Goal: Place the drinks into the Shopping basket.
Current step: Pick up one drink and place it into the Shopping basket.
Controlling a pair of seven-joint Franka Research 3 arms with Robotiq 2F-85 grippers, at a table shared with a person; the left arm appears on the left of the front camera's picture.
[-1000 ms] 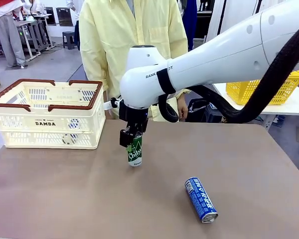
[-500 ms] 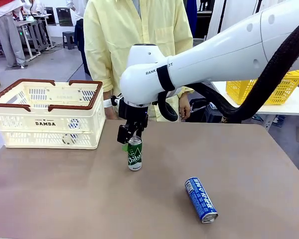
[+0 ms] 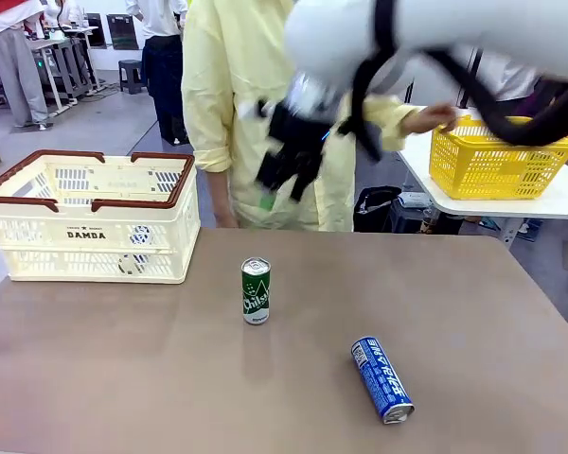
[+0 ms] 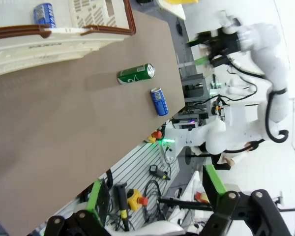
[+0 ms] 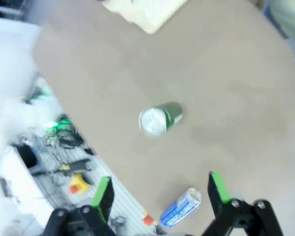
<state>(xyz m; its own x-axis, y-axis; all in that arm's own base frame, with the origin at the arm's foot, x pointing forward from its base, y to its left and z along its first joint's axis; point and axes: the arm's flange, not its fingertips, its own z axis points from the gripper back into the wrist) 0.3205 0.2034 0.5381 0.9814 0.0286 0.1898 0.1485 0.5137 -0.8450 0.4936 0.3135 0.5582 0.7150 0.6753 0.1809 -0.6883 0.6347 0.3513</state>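
On table, green can (silver top)

The brown tabletop is plain and flat. The cream Shopping basket, with dark brown rim handles and "DAMDA" on its front, sits at the far left corner. A green can stands upright near the middle, apart from the basket. A blue can lies on its side toward the near right, well apart from the green one, with its silver end facing the near edge.
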